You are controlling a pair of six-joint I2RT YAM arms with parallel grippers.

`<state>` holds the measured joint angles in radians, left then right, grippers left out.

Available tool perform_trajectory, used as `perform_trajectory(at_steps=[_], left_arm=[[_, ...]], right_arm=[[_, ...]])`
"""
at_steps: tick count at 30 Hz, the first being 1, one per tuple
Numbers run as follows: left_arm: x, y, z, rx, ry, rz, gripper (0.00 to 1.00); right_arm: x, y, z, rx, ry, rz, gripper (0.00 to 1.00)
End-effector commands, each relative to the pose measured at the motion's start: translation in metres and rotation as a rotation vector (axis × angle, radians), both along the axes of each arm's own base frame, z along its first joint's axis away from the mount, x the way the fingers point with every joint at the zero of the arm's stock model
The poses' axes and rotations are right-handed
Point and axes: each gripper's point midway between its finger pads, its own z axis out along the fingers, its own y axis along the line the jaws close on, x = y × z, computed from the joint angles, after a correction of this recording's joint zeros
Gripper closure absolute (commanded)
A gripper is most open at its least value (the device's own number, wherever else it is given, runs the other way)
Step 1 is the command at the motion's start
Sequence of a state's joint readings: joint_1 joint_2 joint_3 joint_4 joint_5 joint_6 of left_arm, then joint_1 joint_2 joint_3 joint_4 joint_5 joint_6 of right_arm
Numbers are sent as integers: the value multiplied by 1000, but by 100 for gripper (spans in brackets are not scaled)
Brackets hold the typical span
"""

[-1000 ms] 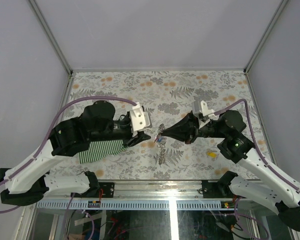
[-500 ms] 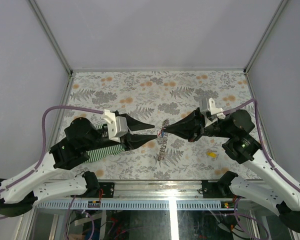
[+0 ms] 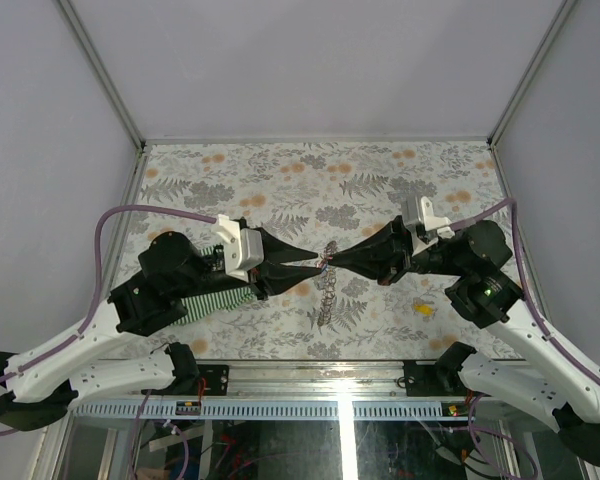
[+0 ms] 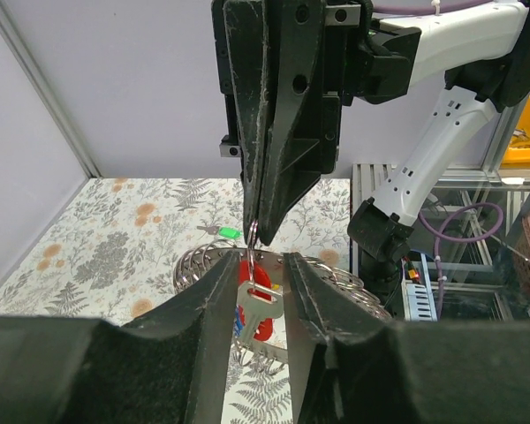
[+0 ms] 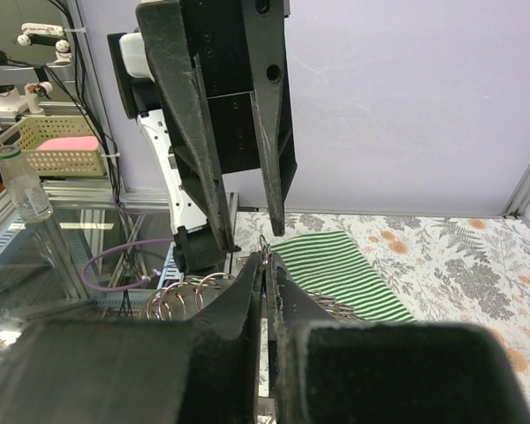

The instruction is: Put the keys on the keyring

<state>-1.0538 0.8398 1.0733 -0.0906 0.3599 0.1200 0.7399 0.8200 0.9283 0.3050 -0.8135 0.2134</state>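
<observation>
My right gripper (image 3: 333, 263) is shut on the small metal loop (image 5: 263, 239) of a key and holds it above the table. In the left wrist view a silver key with a red tag (image 4: 258, 297) hangs from that loop below the right gripper's tips. My left gripper (image 3: 314, 263) is open, and its fingers (image 4: 214, 300) stand on either side of the hanging key without touching it. The keyring (image 3: 325, 293), a silvery toothed loop, hangs in the air from the right gripper and also shows in the left wrist view (image 4: 197, 259). A green key tag (image 4: 229, 233) lies beyond it. A yellow key tag (image 3: 421, 309) lies to the right.
A green striped cloth (image 3: 212, 298) lies under the left arm and also shows in the right wrist view (image 5: 340, 272). The table's front edge and a metal rail run just behind both arm bases.
My left gripper has turned, closed slightly and moved right, up to the right gripper's tips, so that it now straddles the hanging key. The right gripper has stayed nearly still.
</observation>
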Motion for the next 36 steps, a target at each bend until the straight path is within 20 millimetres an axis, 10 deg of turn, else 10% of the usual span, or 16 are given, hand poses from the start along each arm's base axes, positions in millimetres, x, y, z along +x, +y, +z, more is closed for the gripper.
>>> perform_trajectory(at_steps=[1,36], left_arm=[[-4,0,19,-65,-25,-18,73],[-6,-4,18,-51,-20,-35,100]], right_arm=[[-19,-10,36,96,-110,38,100],[-20,-15,43,156,-123,15,100]])
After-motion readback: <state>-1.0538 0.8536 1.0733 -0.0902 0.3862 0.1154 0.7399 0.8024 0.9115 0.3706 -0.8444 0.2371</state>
